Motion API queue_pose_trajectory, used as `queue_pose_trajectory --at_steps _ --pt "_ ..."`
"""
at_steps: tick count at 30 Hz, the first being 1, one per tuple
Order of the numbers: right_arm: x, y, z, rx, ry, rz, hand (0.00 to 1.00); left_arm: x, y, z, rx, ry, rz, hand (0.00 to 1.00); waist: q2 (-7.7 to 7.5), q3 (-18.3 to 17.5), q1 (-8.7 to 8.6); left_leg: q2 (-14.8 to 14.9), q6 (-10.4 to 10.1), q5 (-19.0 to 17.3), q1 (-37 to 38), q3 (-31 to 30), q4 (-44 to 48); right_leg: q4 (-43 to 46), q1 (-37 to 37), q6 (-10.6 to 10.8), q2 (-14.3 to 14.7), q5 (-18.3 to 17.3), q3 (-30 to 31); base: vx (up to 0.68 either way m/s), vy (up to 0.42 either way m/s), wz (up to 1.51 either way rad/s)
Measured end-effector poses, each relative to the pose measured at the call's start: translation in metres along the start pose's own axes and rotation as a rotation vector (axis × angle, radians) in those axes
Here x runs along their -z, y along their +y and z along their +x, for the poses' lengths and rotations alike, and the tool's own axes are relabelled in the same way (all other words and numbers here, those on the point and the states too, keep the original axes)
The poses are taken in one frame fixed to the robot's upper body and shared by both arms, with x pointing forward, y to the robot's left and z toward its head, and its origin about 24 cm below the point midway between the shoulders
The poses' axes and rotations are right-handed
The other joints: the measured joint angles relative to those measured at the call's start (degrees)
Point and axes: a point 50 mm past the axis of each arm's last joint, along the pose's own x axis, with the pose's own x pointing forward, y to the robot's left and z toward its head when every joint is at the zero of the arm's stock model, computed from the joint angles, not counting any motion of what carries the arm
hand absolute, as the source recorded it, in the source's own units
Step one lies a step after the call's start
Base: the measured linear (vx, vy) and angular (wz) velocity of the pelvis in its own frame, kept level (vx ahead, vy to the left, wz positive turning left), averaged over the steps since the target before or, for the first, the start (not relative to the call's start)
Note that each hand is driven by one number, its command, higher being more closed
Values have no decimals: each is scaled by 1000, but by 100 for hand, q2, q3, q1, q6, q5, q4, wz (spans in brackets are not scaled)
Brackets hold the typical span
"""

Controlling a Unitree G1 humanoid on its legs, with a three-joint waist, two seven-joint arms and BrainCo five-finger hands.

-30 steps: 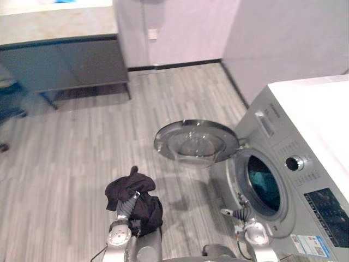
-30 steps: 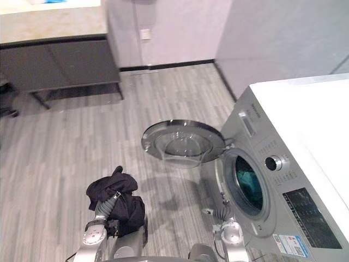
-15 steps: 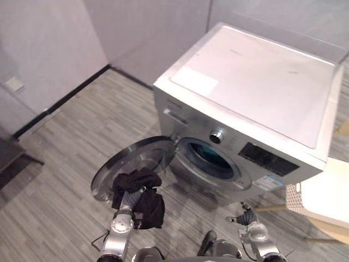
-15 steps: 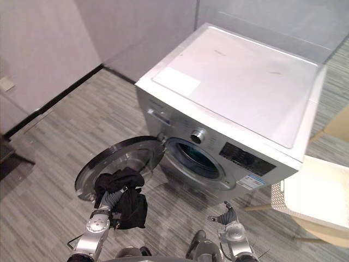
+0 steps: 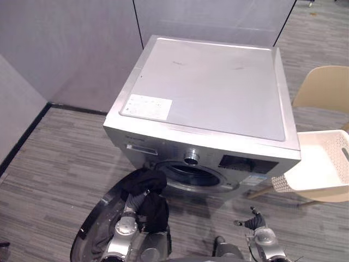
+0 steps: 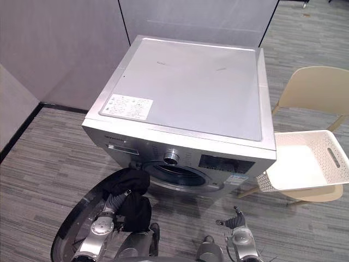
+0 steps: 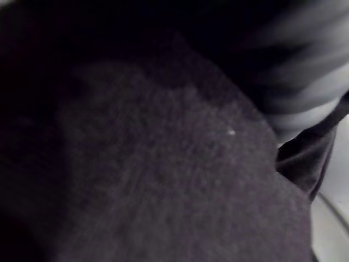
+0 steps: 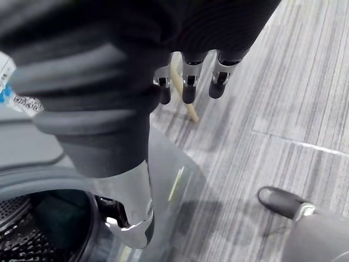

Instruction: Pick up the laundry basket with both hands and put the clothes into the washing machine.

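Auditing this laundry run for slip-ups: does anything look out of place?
No. The laundry basket sits on the beige chair right of the washing machine, looking empty, not carried. A dark garment is bunched over the left hand before the open door.

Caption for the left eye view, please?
Dark clothes draped over the left hand before the open washing machine; right hand empty.

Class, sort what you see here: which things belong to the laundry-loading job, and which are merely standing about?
Job in hand: black garment on the left robot hand; washing machine with its door open; white laundry basket; right robot hand, open and empty.
Standing about: beige chair under the basket; grey partition wall.
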Motion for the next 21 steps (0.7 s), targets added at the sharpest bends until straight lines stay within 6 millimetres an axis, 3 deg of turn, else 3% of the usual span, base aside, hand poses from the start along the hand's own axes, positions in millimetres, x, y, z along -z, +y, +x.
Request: queue_pose_trajectory --at_steps 3,5,8,11,13,16,21 --pt "-22 -1 6 6 -59 10 0 -7 -1 2 3 -27 4 100 18 199 -1 8 30 -19 -142 267 296 757 -548 137 -131 -170 174 54 26 -44" --pt "-44 -3 8 18 -131 21 0 -26 0 7 -14 -94 -11 100 18 514 -1 107 2 -86 -442 376 824 1498 -1051 121 -151 -341 302 -68 -49 -42" --pt "-81 -9 5 61 -271 46 0 -68 3 14 -55 -240 -62 100 -25 781 -8 419 -25 -607 -1354 548 1919 2838 -2260 69 -71 -787 487 -119 -79 -55" --pt "-130 -17 -2 105 -436 97 0 -124 4 25 -88 -403 -93 100 -130 1225 -83 748 37 -1256 -2322 680 3137 4150 -3469 55 23 -1356 733 -209 -76 -43" --pt "-158 -22 -8 138 -527 130 0 -154 4 28 -103 -485 -112 100 -159 1339 -92 963 63 -1495 -3013 734 3794 4773 -4263 38 115 -1522 902 -235 -34 -42" --pt "-196 -28 -21 181 -649 188 0 -203 0 27 -110 -616 -151 100 -173 1493 -98 1261 108 -1692 -4126 697 4708 5646 -5485 -42 317 -1605 1068 -239 -49 -32" --pt "-220 -29 -38 202 -752 258 0 -250 -2 14 -121 -768 -191 100 -200 1675 -104 1444 96 -1755 -5185 542 5507 6456 -6584 -93 470 -1661 1166 -176 -77 -8"
